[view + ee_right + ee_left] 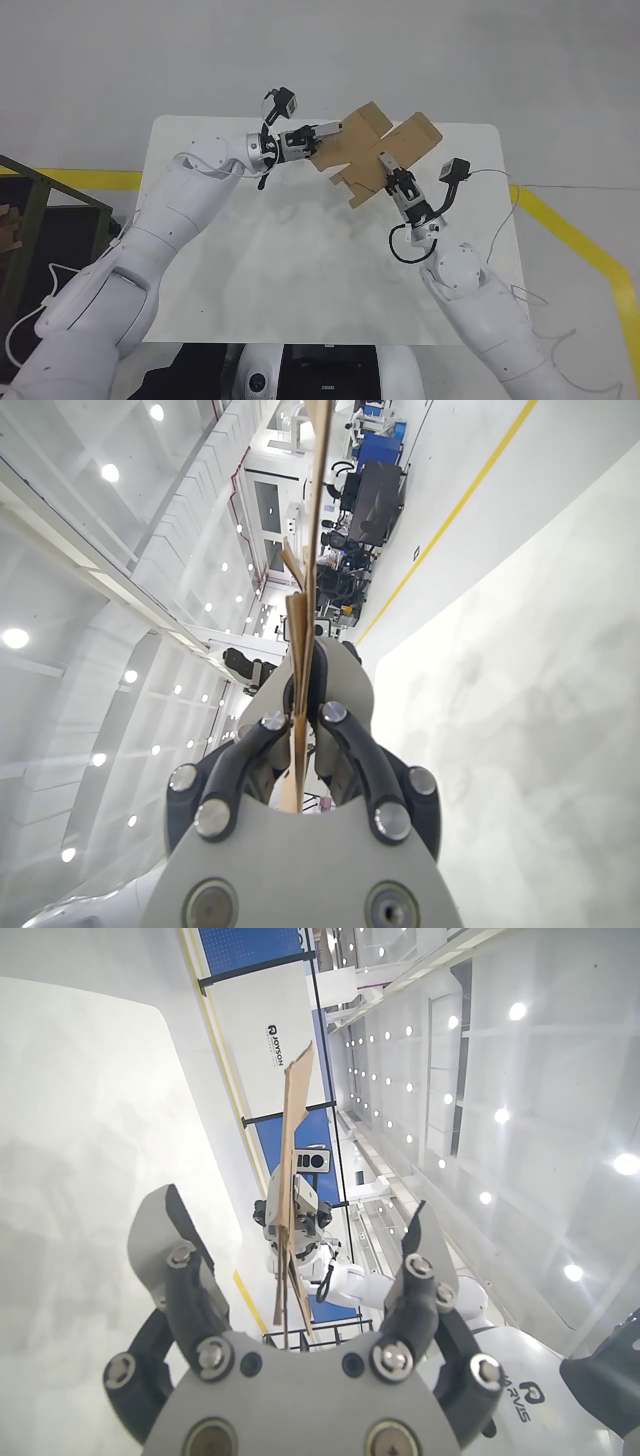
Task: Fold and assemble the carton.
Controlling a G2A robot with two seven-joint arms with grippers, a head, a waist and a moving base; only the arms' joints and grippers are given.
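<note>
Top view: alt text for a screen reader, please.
A flat brown carton is held over the far end of a white table, with the right gripper shut on its near edge. The left gripper sits at the carton's other side.

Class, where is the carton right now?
In the top view, the flattened carton is held over the table's far edge, clamped in the right hand, the open left hand at its other side.
</note>
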